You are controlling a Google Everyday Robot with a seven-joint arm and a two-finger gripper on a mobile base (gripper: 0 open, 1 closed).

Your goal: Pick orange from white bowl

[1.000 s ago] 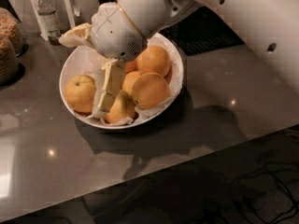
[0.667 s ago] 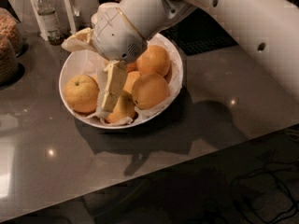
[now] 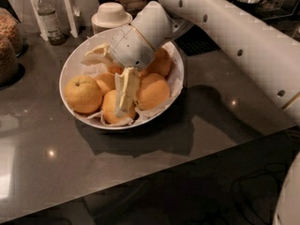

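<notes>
The tool [image 3: 104,86] hangs low inside the white bowl [image 3: 65,67], below the robot's pale wrist, and its two cream fingers [image 3: 125,88] stand spread wide and hold nothing. One finger points down toward the near rim, its tip against a smooth deep-orange fruit [image 3: 108,110]. The other points left over the crumpled paper lining [image 3: 174,78] on the far left side. The orange [image 3: 83,93] (the yellowish, dimpled one with a dark stem dimple) lies in the left part of the bowl, just left of the downward finger and nearer than the leftward one, so it sits within the angle between them. Whether either finger touches it cannot be told. More smooth oranges [image 3: 152,90] crowd the right half of the bowl, partly under the wrist.

The bowl stands on a glossy dark grey worktop [image 3: 211,111], which shows lamp glints and the arm's shadow. At the far edge stand a dark-capped bottle [image 3: 47,17], a white upright card stand [image 3: 70,11] and a small white lidded cup [image 3: 111,14]. A jar of brownish cereal [image 3: 7,48] is at the far left. Beyond the near edge the floor is dark, with cables [image 3: 253,189] lying on it.
</notes>
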